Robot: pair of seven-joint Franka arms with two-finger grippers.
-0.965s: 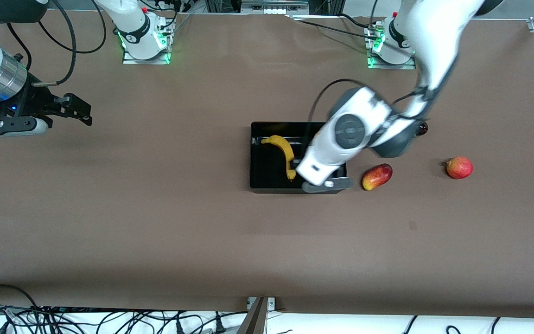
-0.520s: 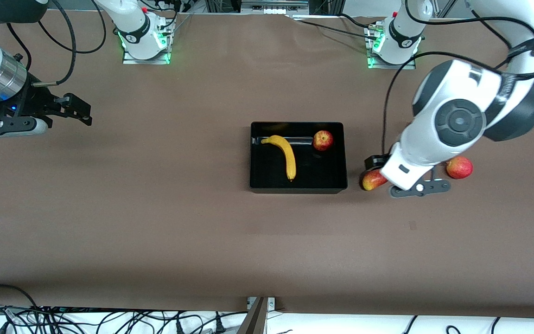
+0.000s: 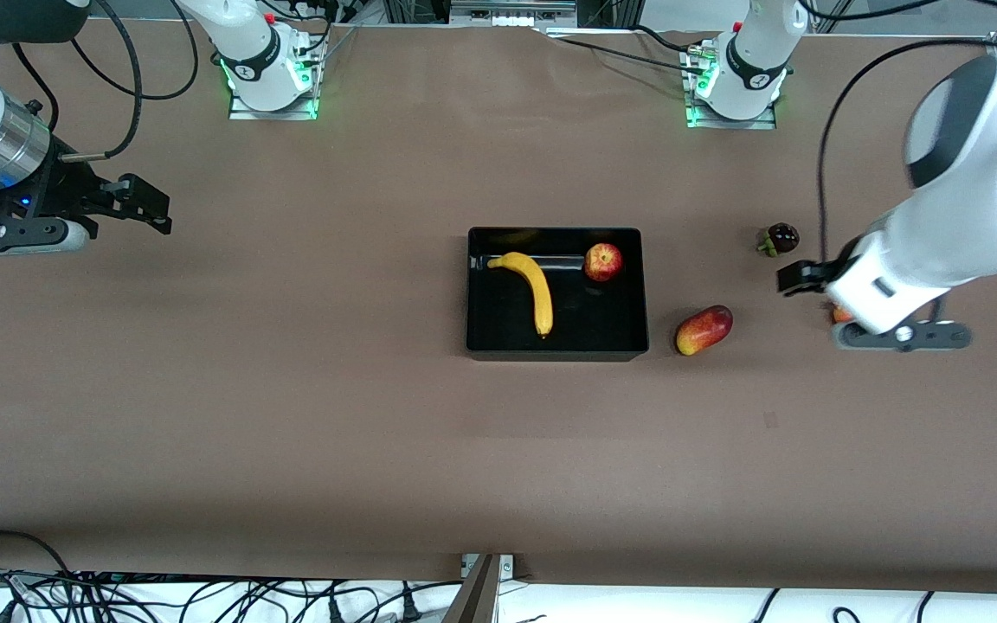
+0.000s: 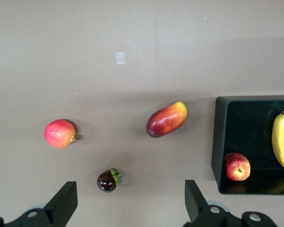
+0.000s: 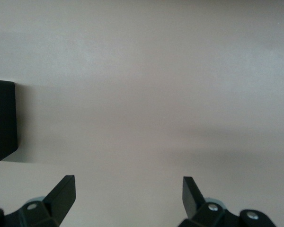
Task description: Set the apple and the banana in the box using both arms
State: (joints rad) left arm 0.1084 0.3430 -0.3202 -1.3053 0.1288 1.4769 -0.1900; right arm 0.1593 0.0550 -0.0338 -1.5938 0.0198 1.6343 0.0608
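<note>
With the banana (image 3: 530, 289) and apple (image 3: 603, 261) lying in the box (image 3: 556, 351), apple at its two o'clock corner, both steps look done; the left gripper (image 4: 128, 203), over the loose fruit at the left arm's end, and the waiting right gripper (image 5: 127, 198), over the right arm's end, hang wide apart and empty, needing only to park.

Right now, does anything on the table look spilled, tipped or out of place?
Nothing stands out. The banana and apple lie apart inside the upright black box; both open grippers, left and right, hold nothing.

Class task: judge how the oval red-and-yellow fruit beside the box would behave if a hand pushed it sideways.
The oval red-and-yellow fruit lies on its long side, so it would probably roll. Its glossy skin may slip between fingers. It looks firm, so likely stiff rather than floppy.
</note>
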